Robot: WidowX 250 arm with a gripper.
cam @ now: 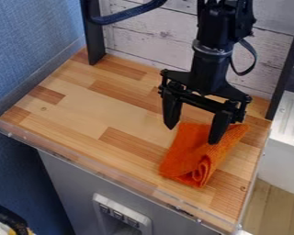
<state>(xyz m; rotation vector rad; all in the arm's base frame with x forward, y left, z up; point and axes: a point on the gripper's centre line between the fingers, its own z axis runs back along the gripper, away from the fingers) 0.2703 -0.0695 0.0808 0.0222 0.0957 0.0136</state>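
Observation:
The black gripper (pixel 192 133) hangs over the right half of the wooden counter, its two fingers spread apart with nothing between them. Below it lies a folded orange cloth (pixel 189 153), with a rolled fold at its front end. The right finger overlaps the cloth's upper part in the view; whether it touches cannot be told. The left finger stands just beyond the cloth's upper left corner.
The wooden counter (pixel 82 117) has a clear raised edging along its front and left sides. Behind it stands a white plank wall (pixel 152 34) between dark posts. A blue surface is at the left, and a white unit (pixel 284 151) stands at the right.

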